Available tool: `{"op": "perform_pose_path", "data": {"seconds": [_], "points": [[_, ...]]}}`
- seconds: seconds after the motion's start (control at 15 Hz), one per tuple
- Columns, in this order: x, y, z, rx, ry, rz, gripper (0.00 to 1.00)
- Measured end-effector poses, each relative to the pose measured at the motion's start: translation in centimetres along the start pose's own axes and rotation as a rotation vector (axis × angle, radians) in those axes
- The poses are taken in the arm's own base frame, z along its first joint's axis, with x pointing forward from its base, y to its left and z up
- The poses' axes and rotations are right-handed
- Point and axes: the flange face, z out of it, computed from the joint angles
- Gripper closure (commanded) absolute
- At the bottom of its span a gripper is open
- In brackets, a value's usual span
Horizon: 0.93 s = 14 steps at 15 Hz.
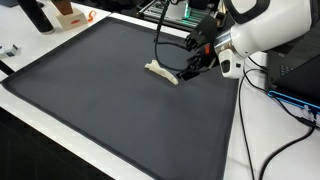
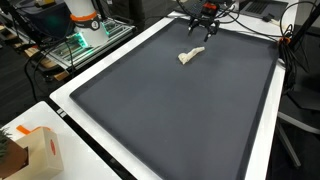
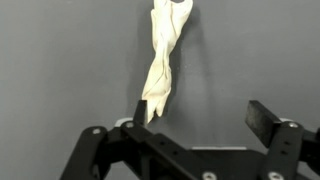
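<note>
The gripper (image 3: 200, 112) is wide open, nothing betw. the jaws, hanging low over the mat (image 3: 60, 60). One finger (image 3: 142, 110) sits right at the near end of the cloth (image 3: 163, 60). The rest of the cloth runs straight away from the tool, off to that finger's side, not centred in the gap. In an exterior view the gripper (image 1: 193, 66) is just beside the cloth (image 1: 160, 72); can't tell if touching. Cloth is pale and twisted like a rope: prob. v. light, soft and limp, likely to sag & untwist when lifted. Best hold, I'd judge, is across the narrower twisted middle. Further out is dark mat, then the white table (image 2: 62, 98) edge.
</note>
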Motion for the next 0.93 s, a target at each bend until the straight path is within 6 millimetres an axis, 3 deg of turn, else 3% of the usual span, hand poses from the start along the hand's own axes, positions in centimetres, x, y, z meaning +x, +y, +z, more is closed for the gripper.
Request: {"op": "perform_pose_path", "data": {"seconds": [0.4, 0.93], "points": [[0.99, -0.75, -0.18, -0.008, 0.000, -0.113, 0.00], [0.64, -0.06, 0.04, -0.015, 0.018, -0.106, 0.00]]}}
